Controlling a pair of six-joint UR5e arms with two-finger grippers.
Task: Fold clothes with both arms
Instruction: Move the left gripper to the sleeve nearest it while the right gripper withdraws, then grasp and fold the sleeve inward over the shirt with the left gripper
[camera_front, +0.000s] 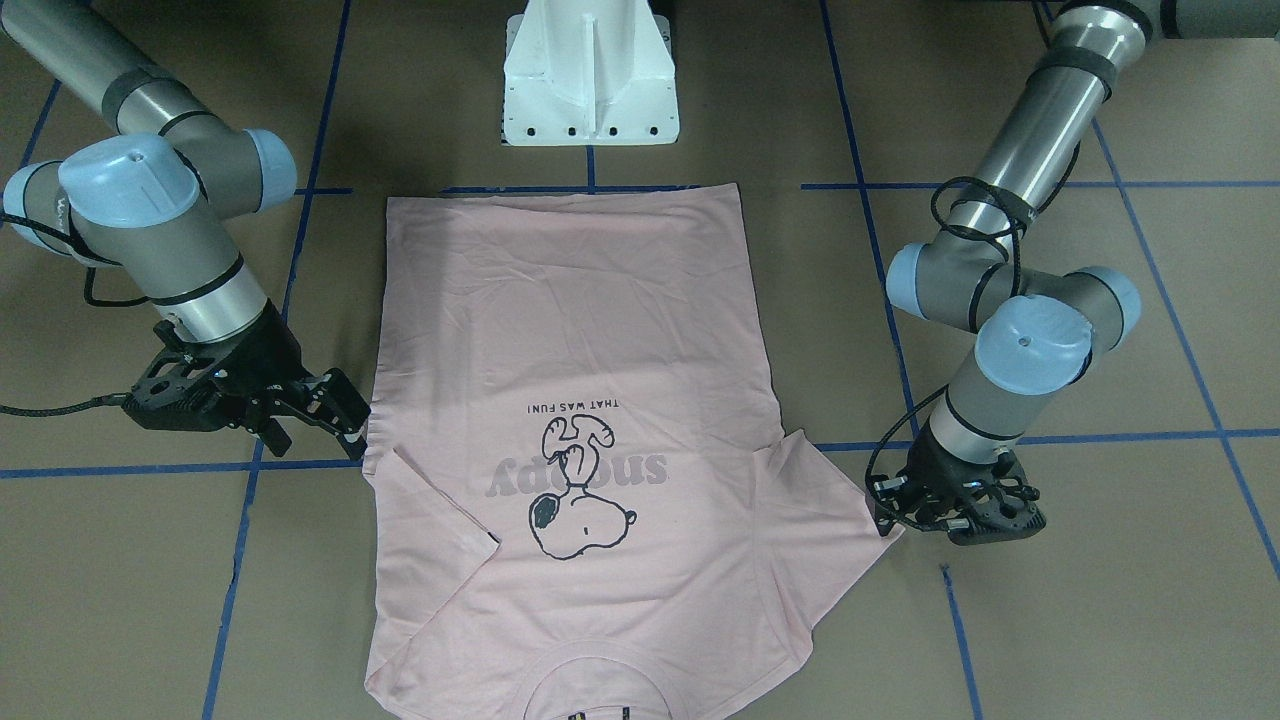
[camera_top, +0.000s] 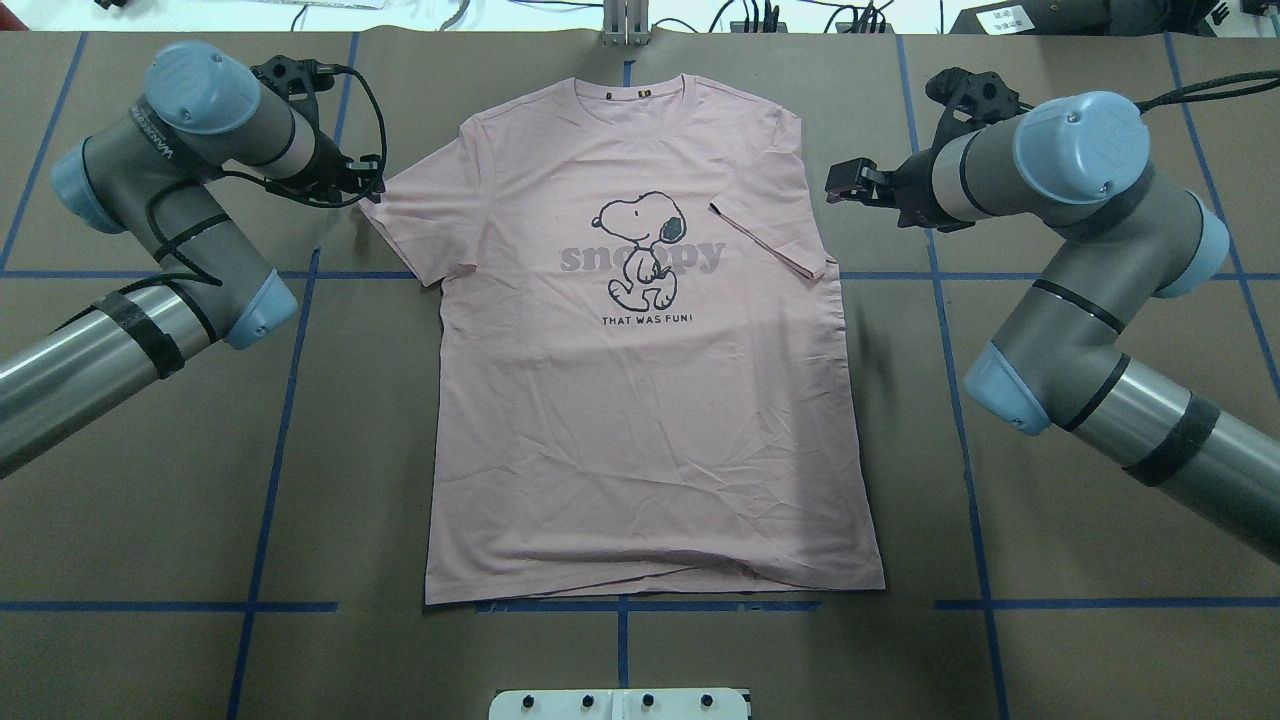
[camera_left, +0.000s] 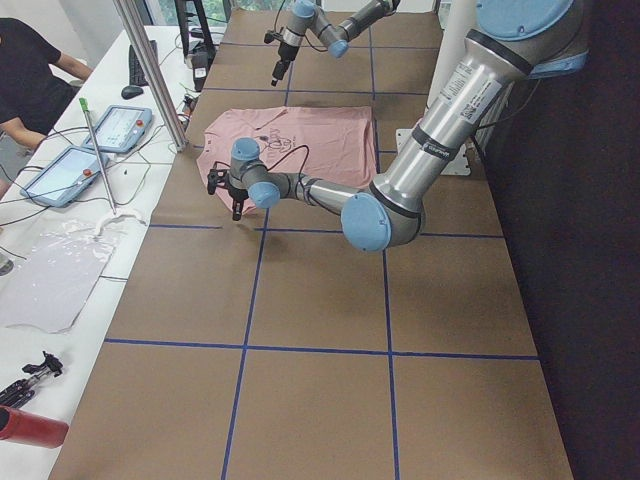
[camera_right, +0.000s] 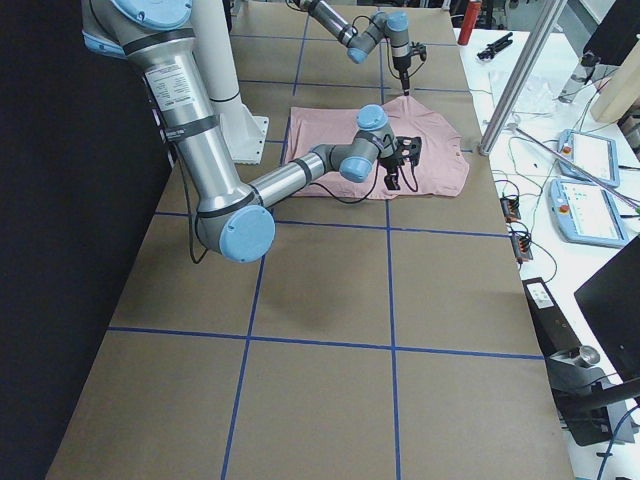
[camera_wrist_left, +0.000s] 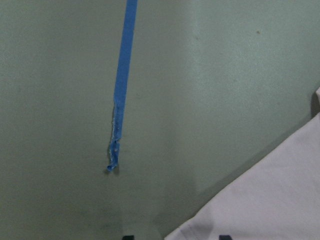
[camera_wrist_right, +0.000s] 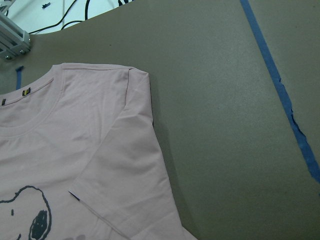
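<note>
The pale pink Snoopy T-shirt (camera_top: 650, 420) lies flat, print up, on the brown table; it also shows in the front view (camera_front: 590, 330). Its sleeve on my right side is folded in onto the chest (camera_top: 770, 235), with the fold showing in the right wrist view (camera_wrist_right: 125, 175). The other sleeve (camera_top: 400, 220) lies spread out. My left gripper (camera_top: 368, 190) (camera_front: 882, 515) is low at that sleeve's tip and open, with the sleeve edge (camera_wrist_left: 270, 200) between its fingertips. My right gripper (camera_top: 840, 185) (camera_front: 320, 425) is open and empty, raised just beside the shirt's folded side.
The white pedestal base (camera_front: 590, 80) stands at the robot's edge by the shirt's hem. Blue tape lines (camera_top: 270, 420) grid the brown table. A metal post (camera_top: 625, 20) stands beyond the collar. A side desk with tablets (camera_left: 120, 125) and a person lies past the far edge.
</note>
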